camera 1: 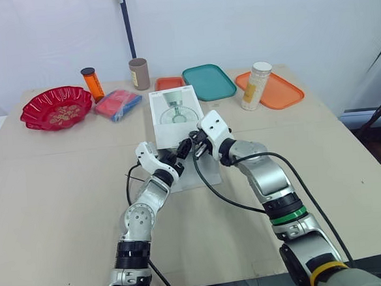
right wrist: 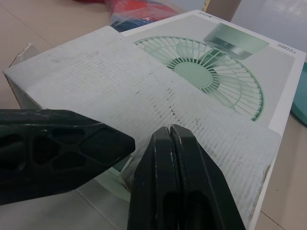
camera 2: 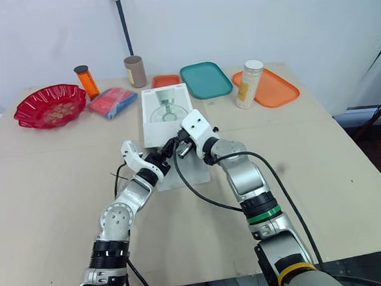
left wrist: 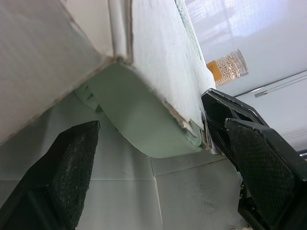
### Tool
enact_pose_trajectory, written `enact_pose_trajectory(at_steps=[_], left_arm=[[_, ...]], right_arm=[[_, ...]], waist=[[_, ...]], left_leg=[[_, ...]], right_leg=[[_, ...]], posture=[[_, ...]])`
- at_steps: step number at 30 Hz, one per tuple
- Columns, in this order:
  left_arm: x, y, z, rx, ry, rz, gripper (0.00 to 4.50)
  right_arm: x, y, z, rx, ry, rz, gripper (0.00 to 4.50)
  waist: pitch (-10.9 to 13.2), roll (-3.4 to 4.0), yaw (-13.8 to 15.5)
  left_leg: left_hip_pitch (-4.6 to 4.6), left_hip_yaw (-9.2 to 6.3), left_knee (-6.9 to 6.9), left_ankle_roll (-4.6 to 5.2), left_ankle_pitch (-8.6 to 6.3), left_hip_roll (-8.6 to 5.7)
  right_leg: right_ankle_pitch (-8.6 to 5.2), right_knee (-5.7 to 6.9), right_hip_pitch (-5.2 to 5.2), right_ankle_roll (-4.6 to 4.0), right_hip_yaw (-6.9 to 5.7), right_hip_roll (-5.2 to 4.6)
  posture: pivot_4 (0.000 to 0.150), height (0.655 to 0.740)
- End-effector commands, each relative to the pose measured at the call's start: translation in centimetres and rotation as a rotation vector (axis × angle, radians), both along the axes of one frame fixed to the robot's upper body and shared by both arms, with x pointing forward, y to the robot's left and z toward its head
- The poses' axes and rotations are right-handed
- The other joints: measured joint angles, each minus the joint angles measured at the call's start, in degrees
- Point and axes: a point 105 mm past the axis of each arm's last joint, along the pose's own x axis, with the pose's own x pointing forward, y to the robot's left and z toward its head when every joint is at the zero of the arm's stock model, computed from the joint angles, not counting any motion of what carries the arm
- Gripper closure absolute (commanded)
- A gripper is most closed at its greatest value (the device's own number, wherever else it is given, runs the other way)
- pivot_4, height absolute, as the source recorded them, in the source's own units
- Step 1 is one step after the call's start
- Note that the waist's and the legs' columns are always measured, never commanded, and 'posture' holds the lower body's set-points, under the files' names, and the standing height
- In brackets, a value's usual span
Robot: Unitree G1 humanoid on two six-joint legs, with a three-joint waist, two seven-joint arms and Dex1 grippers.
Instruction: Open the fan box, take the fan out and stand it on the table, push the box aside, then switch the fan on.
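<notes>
The white fan box (camera 1: 175,108), with a fan pictured on its lid, lies flat at the table's middle. Its near end is open and a flap (camera 1: 197,173) lies on the table. The pale green fan (left wrist: 144,120) pokes a little out of that open end. My left gripper (camera 1: 173,164) is open at the box mouth, one finger (left wrist: 62,177) on each side of the fan's rim. My right gripper (camera 1: 189,147) meets it from the right, with its fingers (right wrist: 177,182) drawn together on the cardboard edge at the box mouth.
Along the back stand a red bowl (camera 1: 56,108), an orange bottle (camera 1: 93,83), a brown tube (camera 1: 139,73), a blue and red packet (camera 1: 118,103), a small orange tray (camera 1: 168,83), a teal tray (camera 1: 209,81) and an orange tray (camera 1: 285,90) with a jar (camera 1: 257,86) in front of it.
</notes>
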Motion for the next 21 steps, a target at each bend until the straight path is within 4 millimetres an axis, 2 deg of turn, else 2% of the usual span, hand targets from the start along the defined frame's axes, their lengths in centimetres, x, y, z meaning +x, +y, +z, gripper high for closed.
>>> enact_pose_trajectory(at_steps=[1, 5, 16, 17, 18, 21], left_arm=[[-0.9, -1.4, -0.1, -0.084, 0.019, -0.002, 0.29], [-0.9, -1.4, -0.2, -0.083, 0.029, -0.001, 1.42], [-1.1, -2.0, -0.3, -0.112, 0.034, -0.033, 1.42], [-1.2, -2.1, -0.3, -0.112, 0.036, -0.037, 1.95], [-1.2, -2.2, -0.4, -0.111, 0.038, -0.042, 2.16], [-1.4, -2.4, -0.4, -0.116, 0.037, -0.061, 2.16]], right_arm=[[-0.3, 0.2, -2.3, -0.038, 0.082, 0.006, 4.5], [-0.3, 0.2, -2.3, -0.037, 0.083, 0.008, 4.5], [-0.4, 0.3, -2.4, -0.037, 0.086, 0.007, 4.5], [-0.5, 0.3, -2.4, -0.037, 0.086, 0.008, 4.5], [-0.5, 0.3, -2.4, -0.036, 0.087, 0.009, 4.5], [-0.5, 0.3, -2.4, -0.037, 0.088, 0.01, 4.5]], waist=[[0.0, 0.0, 0.0], [0.0, 0.0, 0.0], [0.0, 0.0, 0.0], [0.0, 0.0, 0.0], [0.0, 0.0, 0.0], [0.0, 0.0, 0.0]], left_leg=[[0.0, 0.0, 0.0, 0.0, 0.0, 0.0], [0.0, 0.0, 0.0, 0.0, 0.0, 0.0], [0.0, 0.0, 0.0, 0.0, 0.0, 0.0], [0.0, -0.01, 0.0, 0.0, 0.0, 0.0], [0.0, 0.0, 0.0, 0.0, 0.0, 0.0], [-0.01, -0.01, 0.0, 0.0, 0.0, 0.0]], right_leg=[[0.0, 0.0, 0.0, 0.0, 0.0, 0.0], [0.0, 0.0, 0.0, 0.0, 0.0, 0.0], [0.0, 0.0, 0.0, 0.0, 0.0, 0.0], [0.0, 0.0, 0.0, 0.01, 0.0, 0.0], [0.0, 0.0, 0.0, 0.01, 0.0, 0.0], [0.0, 0.0, 0.0, 0.01, 0.0, 0.0]], posture=[[0.15, 0.74], [0.15, 0.74], [0.15, 0.74], [0.15, 0.74], [0.15, 0.74], [0.15, 0.74]])
